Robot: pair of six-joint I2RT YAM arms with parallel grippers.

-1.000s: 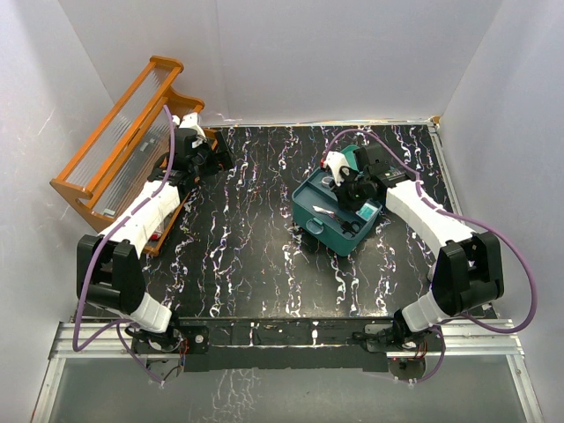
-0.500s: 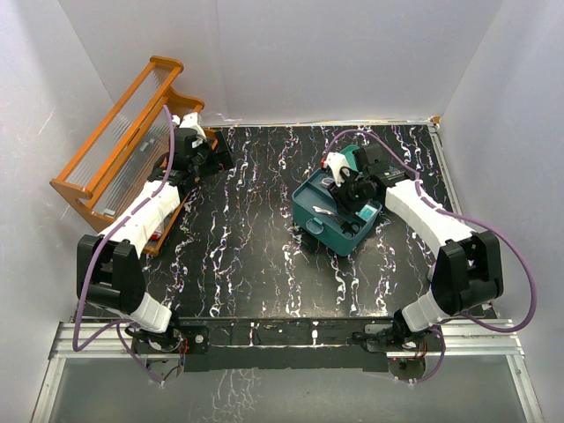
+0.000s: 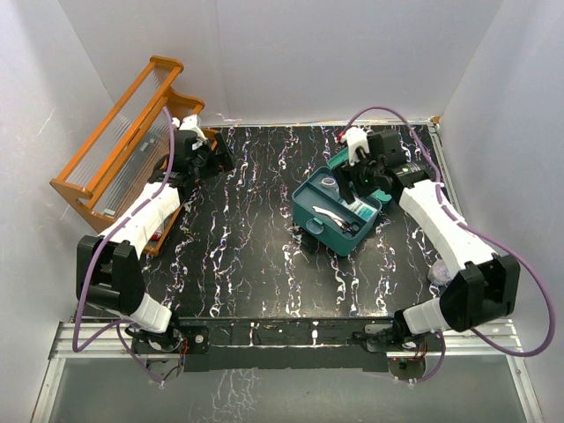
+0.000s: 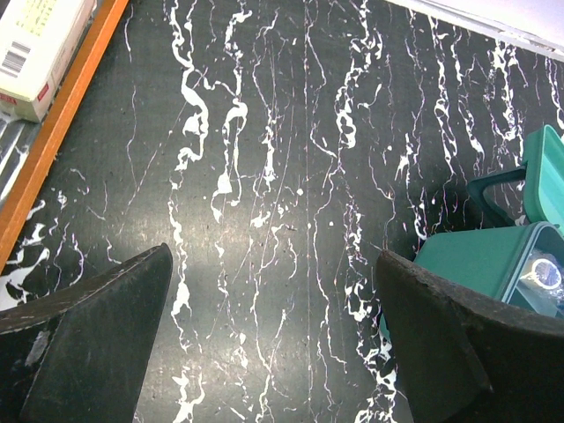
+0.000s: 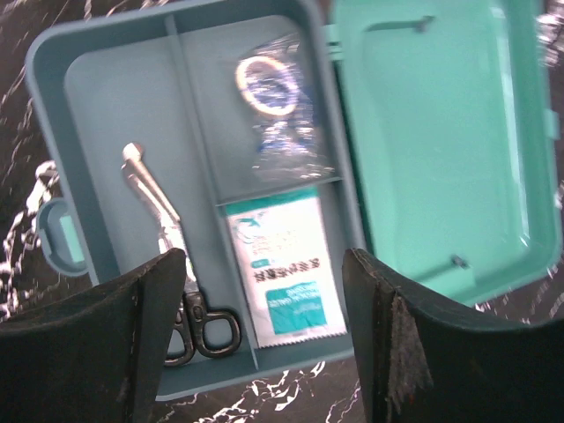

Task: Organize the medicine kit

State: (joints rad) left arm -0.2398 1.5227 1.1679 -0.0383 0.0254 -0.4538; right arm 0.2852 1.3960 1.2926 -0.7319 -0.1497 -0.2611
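Note:
The medicine kit [image 3: 310, 210] is a teal box lying open at the right of the table, its lid [image 5: 441, 132] folded back. Inside the kit [image 5: 115, 97] lie metal scissors [image 5: 163, 238], a clear packet holding a ring-shaped item [image 5: 278, 106] and a white and teal sachet [image 5: 286, 273]. My right gripper [image 5: 263, 256] hangs open above the sachet's compartment with nothing between its fingers; in the top view this gripper [image 3: 361, 179] is over the kit's far edge. My left gripper [image 4: 273, 256] is open over bare table near the rack, and a corner of the kit [image 4: 480, 260] shows at its right.
An orange wooden rack [image 3: 123, 132] leans at the far left; its edge [image 4: 62, 115] and a white box [image 4: 40, 44] on it show in the left wrist view. White walls enclose the table. A small pale object [image 3: 438, 269] lies beside the right arm.
My right gripper has opened and pulled up and back toward the far side of the kit, leaving the sachet lying in its compartment. The left arm has not moved.

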